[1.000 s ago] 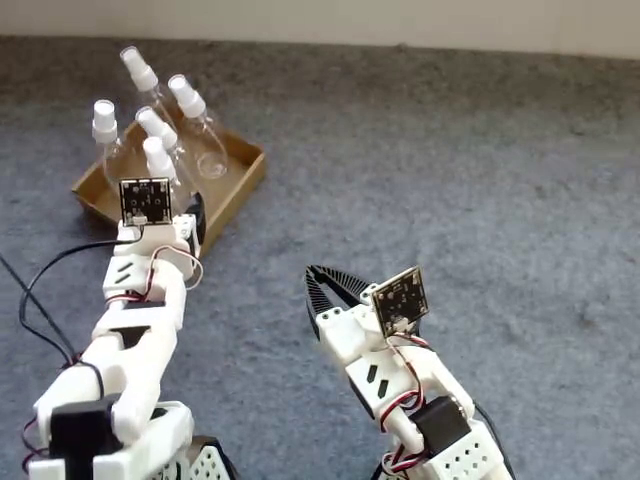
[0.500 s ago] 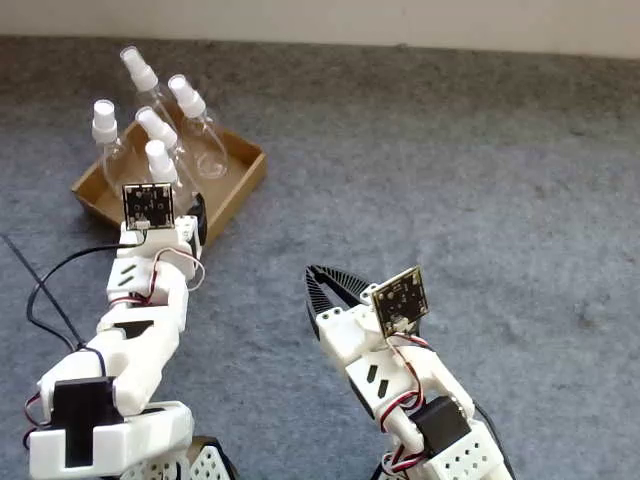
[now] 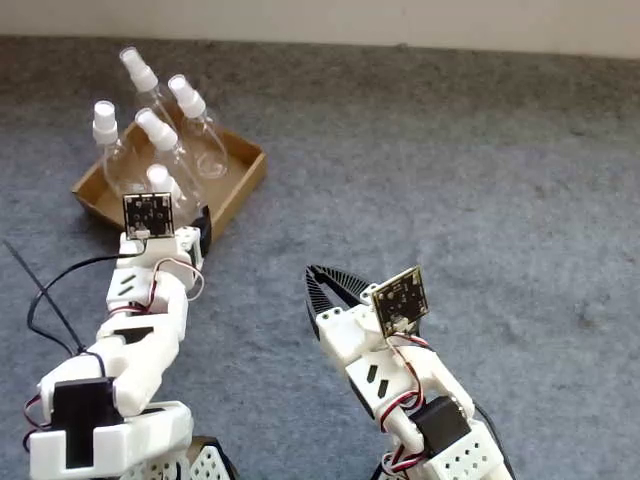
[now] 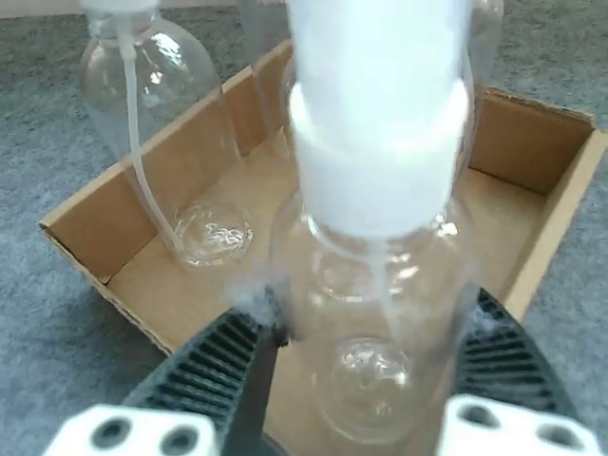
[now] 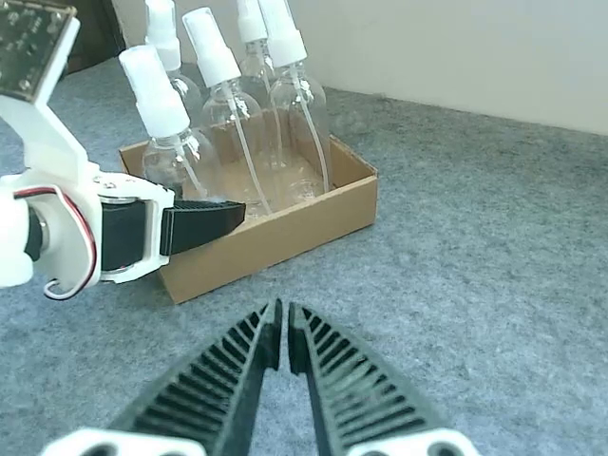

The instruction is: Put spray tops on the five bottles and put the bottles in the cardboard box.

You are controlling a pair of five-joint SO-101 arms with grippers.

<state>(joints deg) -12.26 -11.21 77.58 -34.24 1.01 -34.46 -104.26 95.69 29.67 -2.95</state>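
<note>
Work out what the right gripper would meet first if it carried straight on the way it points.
The right gripper would most likely meet the near wall of the cardboard box, after bare carpet. The left gripper, around a bottle, sits beside that line, so depth leaves some doubt.

Five clear bottles, each with a white spray top on, all in the cardboard box [image 3: 243, 178].

Box is shallow, brown and open-topped, with four bottles upright in a close cluster: back bottle [image 3: 138, 68], left bottle [image 3: 104, 118], right bottle [image 3: 188, 98] and middle bottle [image 3: 153, 125]. Thin dip tubes show through the clear, rounded bodies. Front bottle [image 3: 158, 178] is upright at the near wall, just in front of the middle bottle and between the jaws of the left gripper [image 4: 370, 304], base down inside the box. Can't tell if it touches the floor.
</note>
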